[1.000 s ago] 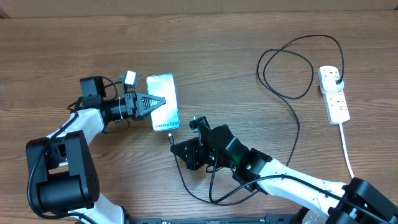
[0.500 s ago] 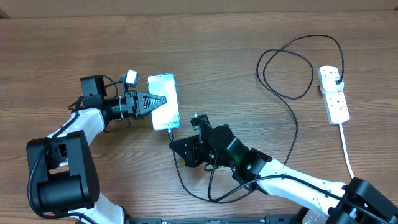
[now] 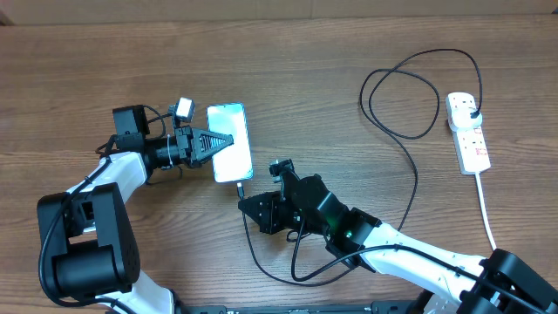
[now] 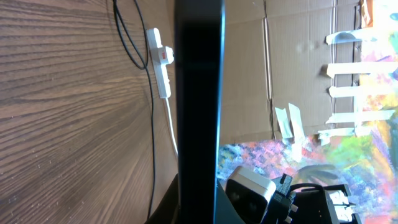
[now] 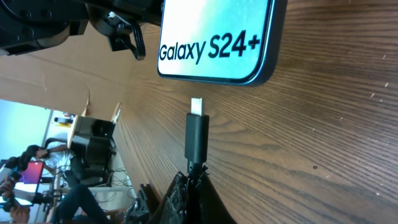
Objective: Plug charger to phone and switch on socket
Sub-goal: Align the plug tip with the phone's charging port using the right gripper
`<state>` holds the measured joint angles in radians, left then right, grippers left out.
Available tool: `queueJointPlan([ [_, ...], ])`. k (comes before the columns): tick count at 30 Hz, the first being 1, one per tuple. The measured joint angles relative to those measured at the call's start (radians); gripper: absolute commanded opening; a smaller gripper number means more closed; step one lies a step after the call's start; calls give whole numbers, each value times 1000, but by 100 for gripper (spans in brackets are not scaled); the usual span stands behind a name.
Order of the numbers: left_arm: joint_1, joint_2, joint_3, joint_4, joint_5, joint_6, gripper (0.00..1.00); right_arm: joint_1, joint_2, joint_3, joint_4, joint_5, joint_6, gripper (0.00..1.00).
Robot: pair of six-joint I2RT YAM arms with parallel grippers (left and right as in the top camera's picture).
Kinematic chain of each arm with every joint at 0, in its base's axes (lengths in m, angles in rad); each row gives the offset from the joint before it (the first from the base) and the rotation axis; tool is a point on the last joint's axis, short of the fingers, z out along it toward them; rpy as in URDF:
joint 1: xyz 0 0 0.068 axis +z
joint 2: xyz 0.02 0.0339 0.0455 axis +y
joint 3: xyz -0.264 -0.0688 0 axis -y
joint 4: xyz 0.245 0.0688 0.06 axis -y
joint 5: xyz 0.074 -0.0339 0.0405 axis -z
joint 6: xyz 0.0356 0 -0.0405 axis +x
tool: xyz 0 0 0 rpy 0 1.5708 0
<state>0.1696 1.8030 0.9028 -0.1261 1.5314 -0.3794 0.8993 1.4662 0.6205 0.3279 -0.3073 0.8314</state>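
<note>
The phone (image 3: 229,142) is held screen up above the table; my left gripper (image 3: 218,142) is shut across it from the left. In the left wrist view the phone's dark edge (image 4: 199,106) fills the centre. My right gripper (image 3: 250,204) is shut on the charger cable just behind its connector tip (image 3: 240,187). In the right wrist view the connector (image 5: 197,134) points at the phone's short edge (image 5: 217,37), a small gap away, held by my gripper (image 5: 191,183). The black cable (image 3: 410,174) loops to a plug (image 3: 472,110) in the white socket strip (image 3: 468,133).
The strip's thick white cord (image 3: 488,218) runs to the front right edge. Cable slack (image 3: 279,270) lies under the right arm. In the left wrist view the strip (image 4: 160,59) and cardboard walls (image 4: 249,74) show beyond the table.
My right gripper has moved the connector tip a little up toward the phone's lower short edge. The phone and left gripper have barely shifted.
</note>
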Motion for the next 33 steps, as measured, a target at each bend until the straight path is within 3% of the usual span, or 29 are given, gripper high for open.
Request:
queueJointPlan([
  [33, 0, 0, 0, 48, 2, -11, 4, 0, 0, 0, -17, -3, 6, 4],
])
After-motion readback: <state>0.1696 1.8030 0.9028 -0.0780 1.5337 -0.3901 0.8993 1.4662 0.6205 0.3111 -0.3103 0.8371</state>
